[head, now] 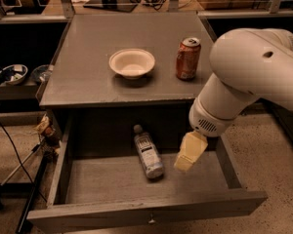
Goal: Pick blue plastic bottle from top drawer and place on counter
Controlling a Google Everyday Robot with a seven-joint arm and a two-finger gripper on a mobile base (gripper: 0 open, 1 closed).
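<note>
The step in hand is the approach for the pick. The blue plastic bottle [148, 152] lies on its side on the floor of the open top drawer [97, 182], near the middle, with its white cap toward the far wall. The tool [189, 153] hangs inside the drawer, just right of the bottle and not touching it. Whether it is spread or pressed together, I cannot tell. On the worktop [88, 57] stand a white bowl [132, 62] and a red-orange can [187, 58]. I judge that the next move must bring the tool left, over the bottle's body, and lower it across the bottle before any lift toward the worktop
</note>
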